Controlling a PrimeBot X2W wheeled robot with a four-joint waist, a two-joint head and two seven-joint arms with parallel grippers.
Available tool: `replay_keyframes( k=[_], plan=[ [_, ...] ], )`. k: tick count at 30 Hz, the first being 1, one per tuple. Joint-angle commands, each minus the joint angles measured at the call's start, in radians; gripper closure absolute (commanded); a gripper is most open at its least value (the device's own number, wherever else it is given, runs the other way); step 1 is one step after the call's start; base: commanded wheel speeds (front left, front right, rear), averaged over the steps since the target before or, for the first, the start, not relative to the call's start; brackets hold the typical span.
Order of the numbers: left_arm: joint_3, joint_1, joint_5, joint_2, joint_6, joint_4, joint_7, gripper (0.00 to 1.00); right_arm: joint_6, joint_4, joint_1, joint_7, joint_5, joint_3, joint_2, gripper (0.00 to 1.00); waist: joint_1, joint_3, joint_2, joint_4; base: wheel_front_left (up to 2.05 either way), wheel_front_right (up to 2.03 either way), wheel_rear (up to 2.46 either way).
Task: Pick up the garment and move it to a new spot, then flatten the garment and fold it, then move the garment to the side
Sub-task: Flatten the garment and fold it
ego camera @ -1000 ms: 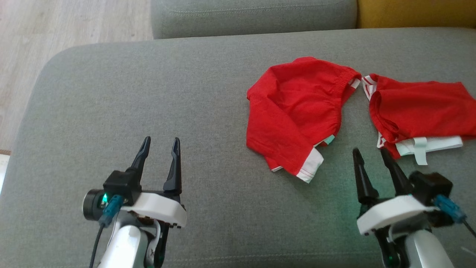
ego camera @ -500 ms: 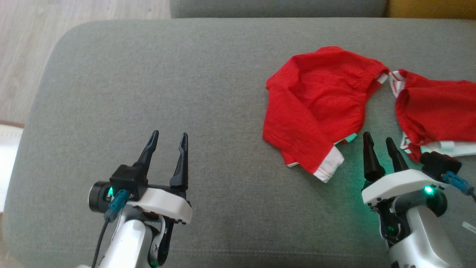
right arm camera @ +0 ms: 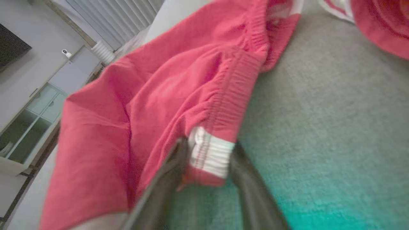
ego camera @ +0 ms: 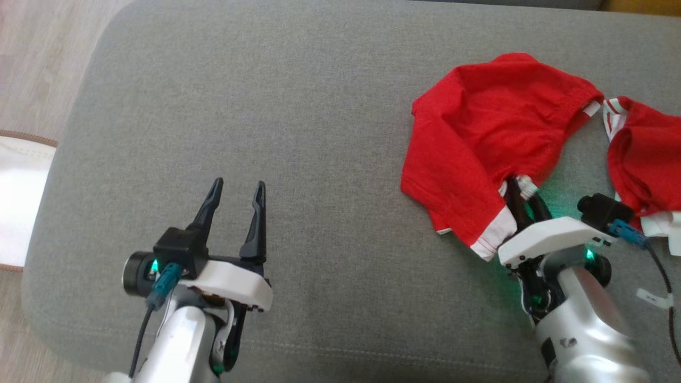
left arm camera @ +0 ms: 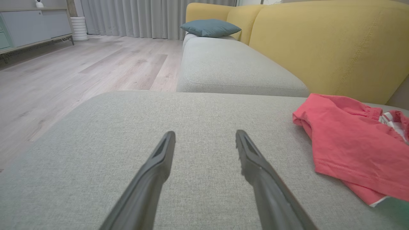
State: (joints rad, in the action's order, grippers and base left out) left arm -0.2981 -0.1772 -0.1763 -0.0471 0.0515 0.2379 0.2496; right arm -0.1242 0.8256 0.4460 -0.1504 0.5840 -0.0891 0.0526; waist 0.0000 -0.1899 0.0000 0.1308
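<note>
Starting nearest the robot, the left hand (ego camera: 238,182) is seen held over the bare grey cushion (ego camera: 266,80), its two dark fingers apart with nothing between them, as they were a second ago. The right hand (ego camera: 524,197) has been brought forward: a second ago its fingers stood apart above the cushion, short of the cloth, and now they are closed in on the near edge of the red garment (ego camera: 479,122). In the right wrist view the white-banded hem of that garment (right arm camera: 153,105) is seen clamped between the fingers of the right hand (right arm camera: 208,150), with the red cloth bunched up behind it. The garment itself is left lying crumpled on the right part of the cushion, where it lay before; its changed place in the head view is owed to the camera, which has been turned. Just beyond and to the right, a second red garment (ego camera: 644,159) is seen, close to the first. Farther off, in the left wrist view, a yellow sofa back (left arm camera: 319,41) and a blue pillow (left arm camera: 209,28) are shown.
</note>
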Motion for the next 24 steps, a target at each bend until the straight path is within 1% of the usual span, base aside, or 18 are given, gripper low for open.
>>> replay_keyframes(
  k=[1, 4, 7, 10, 13, 16, 19, 22, 24],
  plan=[
    [0.040, -0.039, 0.014, -0.003, -0.005, -0.027, 0.012, 0.00, -0.007, -0.013, 0.021, -0.022, 0.002, -0.026, -0.002, 1.00, 0.0000, 0.004, 0.0000, -0.004, 0.00, 0.00, 0.00],
    [0.050, -0.036, 0.017, -0.003, -0.004, -0.023, 0.012, 0.00, -0.007, 0.002, 0.040, -0.067, -0.026, -0.021, -0.002, 1.00, 0.0000, 0.019, 0.0000, -0.015, 0.00, 0.00, 0.00],
    [0.056, -0.032, 0.016, -0.003, -0.003, -0.024, 0.012, 0.00, -0.007, -0.016, 0.058, -0.096, -0.080, 0.019, -0.002, 1.00, 0.0000, 0.039, 0.0000, -0.029, 0.00, 0.00, 0.00],
    [0.054, -0.023, 0.011, -0.003, -0.001, -0.026, 0.012, 0.00, -0.007, -0.076, 0.076, -0.106, -0.148, 0.085, 0.002, 1.00, 0.0000, 0.062, 0.0000, -0.042, 0.00, 0.00, 0.00],
    [0.050, -0.013, 0.007, -0.003, 0.001, -0.025, 0.012, 0.00, -0.007, -0.160, 0.096, -0.107, -0.217, 0.140, 0.020, 1.00, 0.0000, 0.086, 0.0000, -0.050, 0.00, 0.00, 0.00],
    [0.047, -0.003, 0.002, -0.003, 0.004, -0.025, 0.012, 0.00, -0.007, -0.257, 0.119, -0.069, -0.297, 0.175, 0.048, 1.00, 0.0000, 0.111, 0.0000, -0.051, 0.00, 0.00, 0.00],
    [0.045, 0.005, -0.004, -0.003, 0.009, -0.027, 0.012, 0.00, -0.007, -0.366, 0.136, 0.003, -0.369, 0.191, 0.072, 1.00, 0.0000, 0.132, 0.0000, -0.047, 0.00, 0.00, 0.00],
    [0.044, 0.013, -0.009, -0.003, 0.012, -0.031, 0.012, 0.00, -0.007, -0.477, 0.148, 0.080, -0.415, 0.171, 0.084, 1.00, 0.0000, 0.142, 0.0000, -0.040, 0.00, 0.00, 0.00],
    [0.043, 0.017, -0.011, -0.003, 0.012, -0.033, 0.012, 0.00, -0.007, -0.539, 0.152, 0.125, -0.433, 0.141, 0.084, 1.00, 0.0000, 0.146, 0.0000, -0.033, 0.00, 0.00, 0.00]
  ],
)
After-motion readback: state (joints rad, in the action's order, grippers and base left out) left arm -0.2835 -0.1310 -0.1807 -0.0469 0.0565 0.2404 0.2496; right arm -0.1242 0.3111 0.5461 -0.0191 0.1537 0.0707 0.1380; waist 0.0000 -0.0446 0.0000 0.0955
